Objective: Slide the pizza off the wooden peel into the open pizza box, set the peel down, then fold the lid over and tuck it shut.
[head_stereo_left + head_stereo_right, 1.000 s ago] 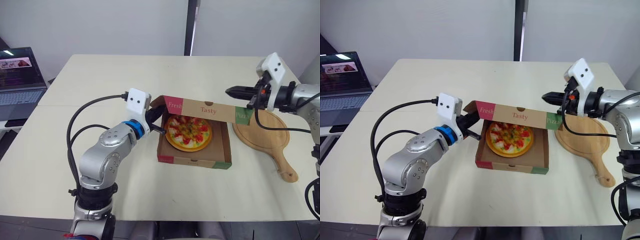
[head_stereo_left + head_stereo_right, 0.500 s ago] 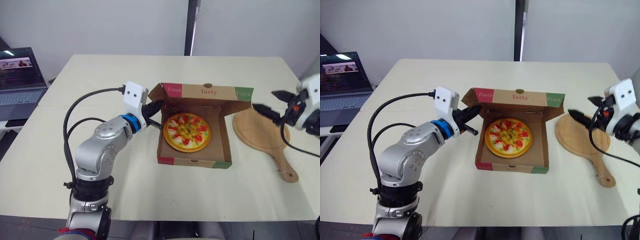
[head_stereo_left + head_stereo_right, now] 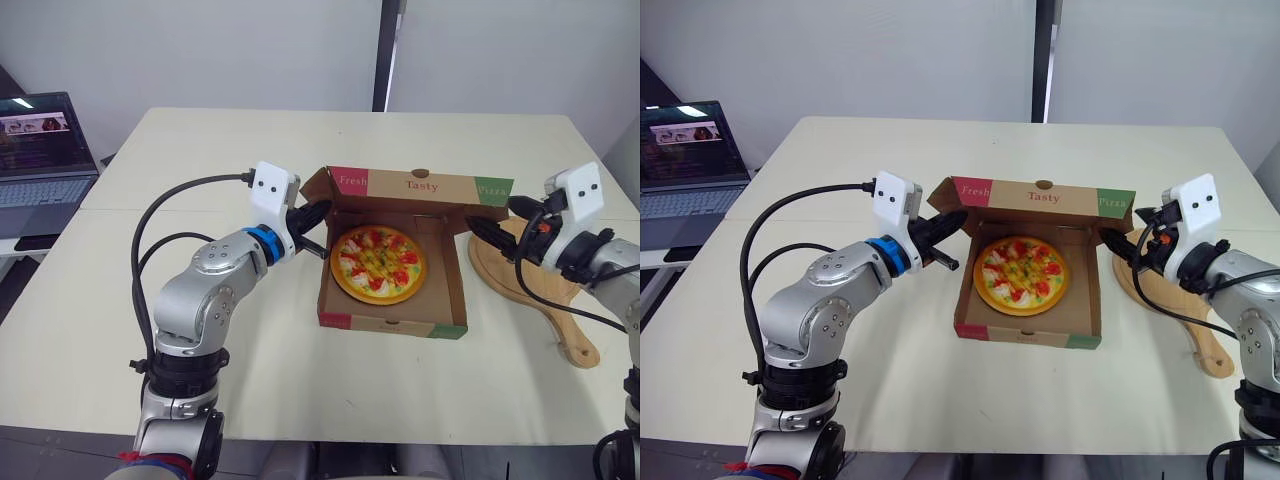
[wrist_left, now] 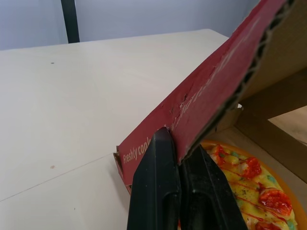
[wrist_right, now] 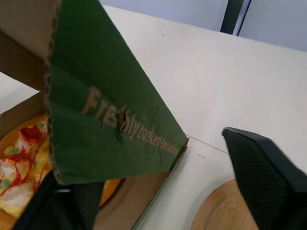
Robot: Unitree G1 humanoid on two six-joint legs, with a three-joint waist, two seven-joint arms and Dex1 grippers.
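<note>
Fingers of left gripper [image 4: 175, 139] pinch red side flap [image 4: 206, 91] of brown cardboard pizza box [image 3: 390, 325]. Right gripper [image 3: 490, 218], back in, gapes wide astride green flap [image 5: 110, 115]. Meanwhile printed lid [image 3: 420, 186] has sprung upright; fold likely needs restarting.

A lab or office is suggested, perhaps, by bare white walls [image 3: 200, 50], a plain bench [image 3: 230, 150] and an open laptop [image 3: 40, 150].

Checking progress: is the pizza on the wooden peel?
No, the pizza lies inside the open box, while the wooden peel lies bare beside it.
</note>
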